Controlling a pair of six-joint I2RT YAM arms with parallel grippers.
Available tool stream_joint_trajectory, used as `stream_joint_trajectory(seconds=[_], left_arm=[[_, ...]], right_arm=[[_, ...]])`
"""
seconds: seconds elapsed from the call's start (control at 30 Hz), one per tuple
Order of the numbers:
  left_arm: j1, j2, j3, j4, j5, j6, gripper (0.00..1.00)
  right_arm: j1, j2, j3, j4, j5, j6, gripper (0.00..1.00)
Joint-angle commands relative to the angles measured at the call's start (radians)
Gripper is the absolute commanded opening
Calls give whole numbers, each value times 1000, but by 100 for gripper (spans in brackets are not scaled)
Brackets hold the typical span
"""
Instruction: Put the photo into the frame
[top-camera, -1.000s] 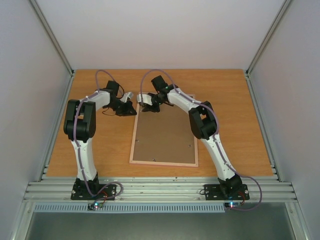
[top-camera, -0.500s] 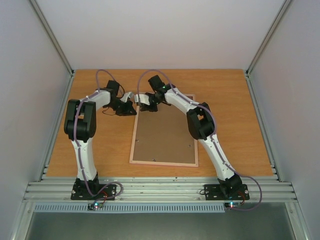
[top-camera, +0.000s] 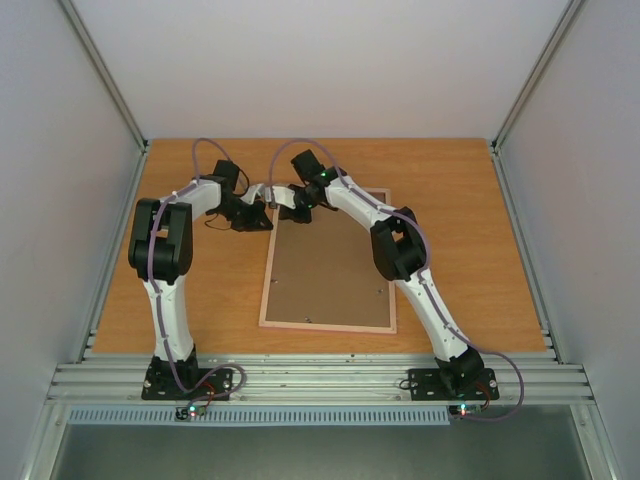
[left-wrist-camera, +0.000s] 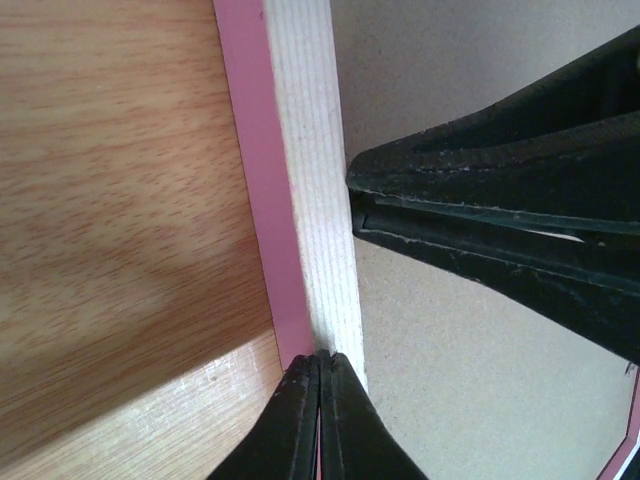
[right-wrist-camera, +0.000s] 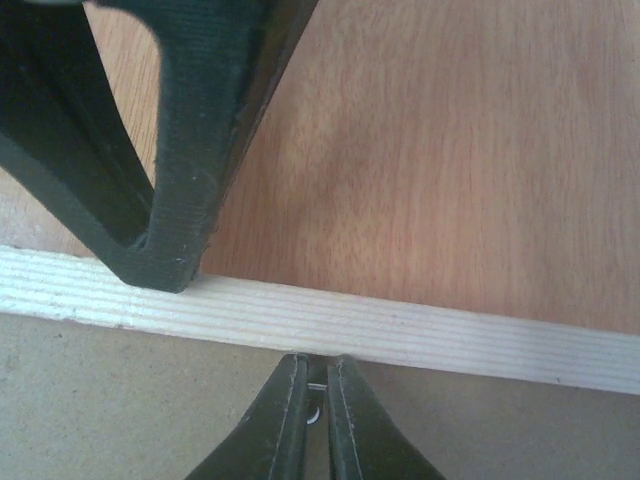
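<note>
A wooden table (top-camera: 480, 260) is holding the frame (top-camera: 326, 326). The frame is lying flat, back side up, in the middle of the top picture. Its brown backing board (top-camera: 330, 270) is facing up inside the pink rim. Both arms are reaching to the upper left corner of the frame. The left gripper (left-wrist-camera: 320, 362) is squeezing its fingers tight together, with the tips sitting at the pale wood strip of the rim. The right gripper (right-wrist-camera: 316, 365) is pointing at the same strip from the board side. Its fingers are nearly together, leaving only a thin slit. A tiny pale bit is showing in that slit, and I cannot tell what it is.
</note>
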Motion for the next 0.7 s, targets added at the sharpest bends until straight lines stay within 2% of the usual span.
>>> stream_joint_trajectory(seconds=[0.0,0.17,0.3,0.6,0.67], left_arm=[[-58,77,-33,-50,-25,25,2],[-61,79,-36,-49,-22,25,2],[-61,73,-33,-49,-17,25,3],[-4,-17,-26,12,-29,17,18],[7,-44,-20,21,-31,32,25]], right_arm=[[14,94,30,36,181,101,8],[21,83,29,21,196,173,5],[23,49,-1,2,132,165,12],[-19,-89,2,-48,68,292,24],[-41,-127,0,-90,48,322,26]])
